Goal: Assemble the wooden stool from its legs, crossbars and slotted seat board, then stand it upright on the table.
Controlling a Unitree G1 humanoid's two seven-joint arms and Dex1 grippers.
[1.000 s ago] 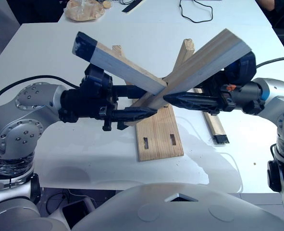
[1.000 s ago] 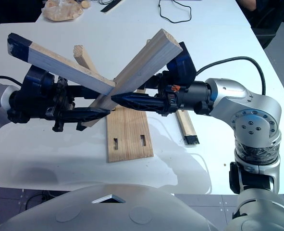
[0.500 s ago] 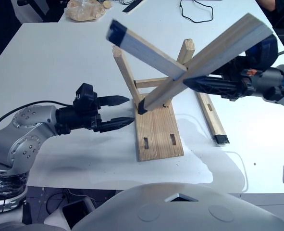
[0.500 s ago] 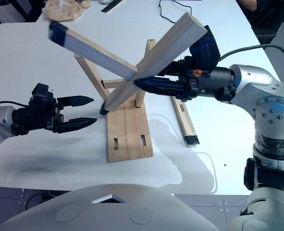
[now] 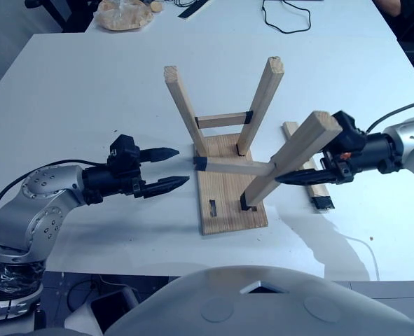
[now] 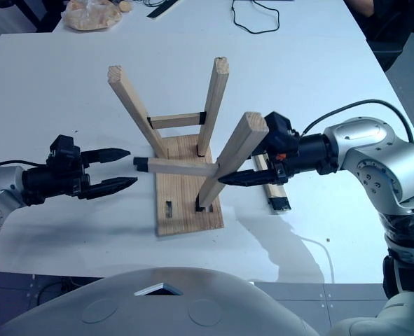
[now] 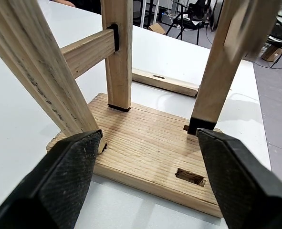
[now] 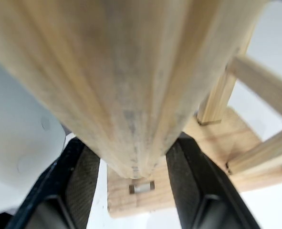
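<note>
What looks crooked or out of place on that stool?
The leg in the right claw leans sharply, its foot at the seat board's near right corner, unlike the two seated far legs. Its crossbar juts sideways, end free, and the near left slot is empty. Another wooden piece lies loose beside the board.

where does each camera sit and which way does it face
Left eye: on the head, looking forward and down at the table; both arms show, left end effector open, right end effector clamping a leg on the board.
Right eye: beside it, same scene and arms.
Left wrist: on that wrist, facing the board between its fingers.
Right wrist: on that wrist, facing along the leg to the board, fingers flanking it.
Shared: all show the board.
</note>
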